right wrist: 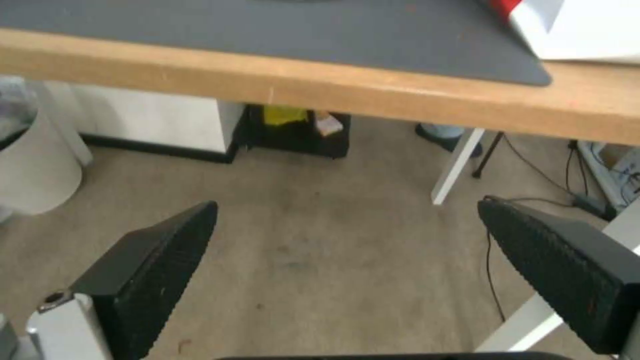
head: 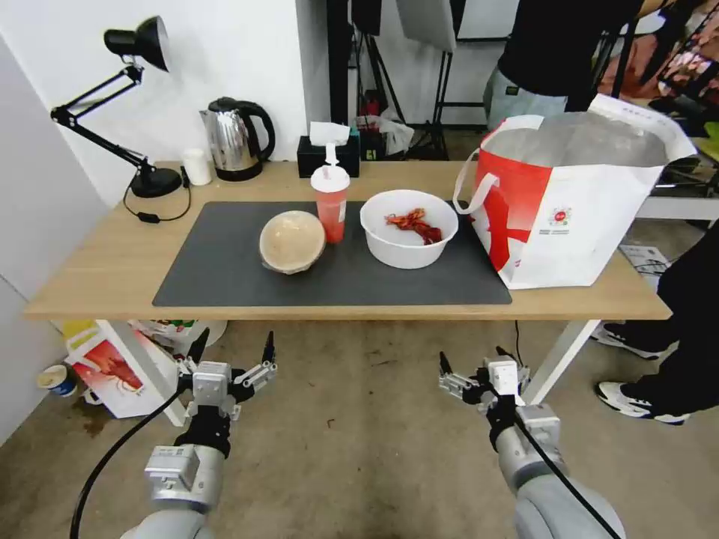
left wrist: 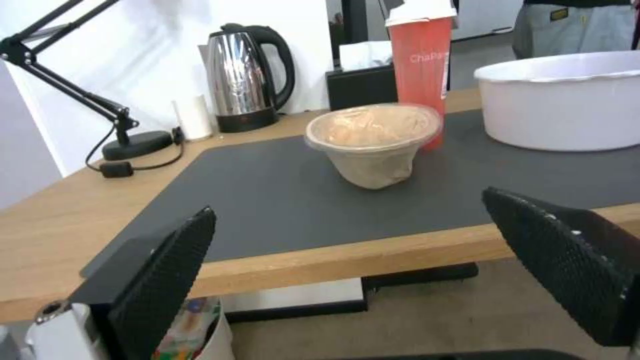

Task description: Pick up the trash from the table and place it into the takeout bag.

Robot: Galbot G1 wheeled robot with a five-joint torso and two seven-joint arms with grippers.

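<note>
Red cup point(head: 330, 202), beige bowl point(head: 292, 241), dark grey mat point(head: 225, 269).

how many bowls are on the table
2: a beige paper bowl at mid-mat, left of the red cup; a white plastic bowl right of the cup, beside the takeout bag.

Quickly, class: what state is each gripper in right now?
Left gripper: open, holding nothing, in front of the table edge.
Right gripper: open, holding nothing, below the table edge.
</note>
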